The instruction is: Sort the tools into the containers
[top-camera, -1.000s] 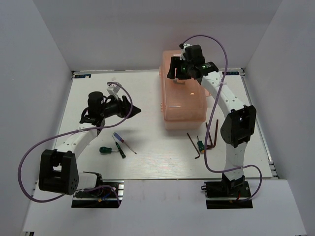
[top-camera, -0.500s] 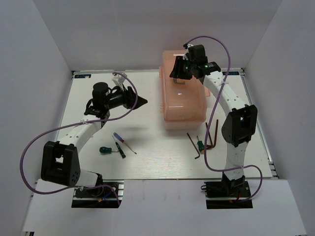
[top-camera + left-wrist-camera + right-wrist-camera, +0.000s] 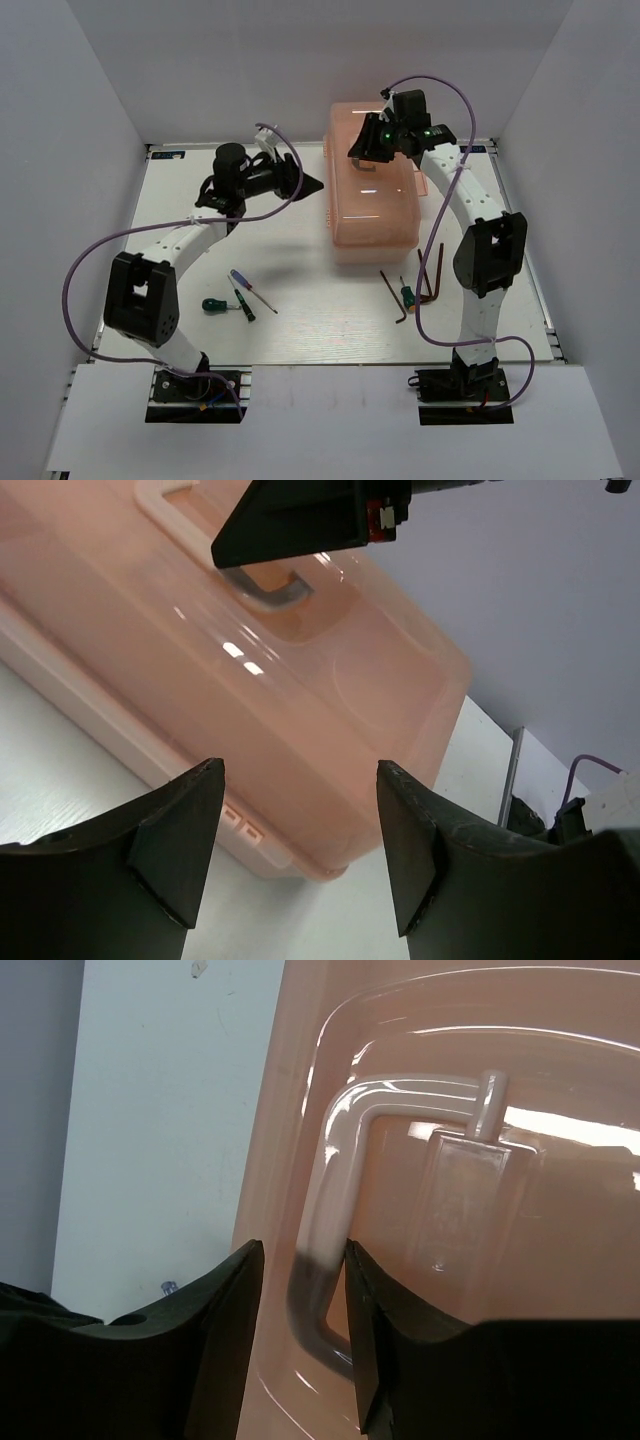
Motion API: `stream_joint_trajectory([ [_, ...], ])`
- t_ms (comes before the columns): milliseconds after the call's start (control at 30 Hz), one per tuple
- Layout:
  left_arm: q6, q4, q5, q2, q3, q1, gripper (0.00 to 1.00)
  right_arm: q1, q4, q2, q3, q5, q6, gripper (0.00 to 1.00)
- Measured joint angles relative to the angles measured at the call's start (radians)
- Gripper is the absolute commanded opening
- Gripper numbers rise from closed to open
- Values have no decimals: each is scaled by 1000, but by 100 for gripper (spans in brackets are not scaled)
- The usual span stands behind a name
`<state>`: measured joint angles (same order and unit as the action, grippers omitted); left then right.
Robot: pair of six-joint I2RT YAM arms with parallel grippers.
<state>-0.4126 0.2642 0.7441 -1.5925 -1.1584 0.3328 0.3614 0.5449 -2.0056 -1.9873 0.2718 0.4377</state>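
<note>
The peach-pink toolbox (image 3: 370,215) stands shut at the back right. My right gripper (image 3: 361,160) hovers over its lid, jaws open and straddling one end of the lid handle (image 3: 325,1190) without clamping it. My left gripper (image 3: 312,185) is open and empty, pointing at the toolbox's left side (image 3: 330,750) from just beside it. On the table lie a stubby green screwdriver (image 3: 213,305), a black-handled one (image 3: 245,303) and a blue-purple one (image 3: 241,278). Dark hex keys (image 3: 392,293) and a green-handled screwdriver (image 3: 408,296) lie in front of the toolbox.
White walls enclose the table (image 3: 290,330) on three sides. The right gripper's dark finger (image 3: 300,525) shows above the lid in the left wrist view. Purple cables loop from both arms.
My left arm has swung right and farther back, bringing its open gripper up to the toolbox's left side. My right gripper has stayed over the lid handle.
</note>
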Motion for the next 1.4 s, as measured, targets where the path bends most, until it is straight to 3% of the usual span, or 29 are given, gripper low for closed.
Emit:
stream_joint_trajectory([
  [600,10,-74,-127,-250,-311,146,70,-31,-1,6,3,90,51,43],
  [1100,40,-211,-339,-370,-505,195,70,-60,-8,43,29,152,89,43],
  [1400,41,-269,-389,-466,-645,235,70,-79,-51,50,47,188,124,44],
])
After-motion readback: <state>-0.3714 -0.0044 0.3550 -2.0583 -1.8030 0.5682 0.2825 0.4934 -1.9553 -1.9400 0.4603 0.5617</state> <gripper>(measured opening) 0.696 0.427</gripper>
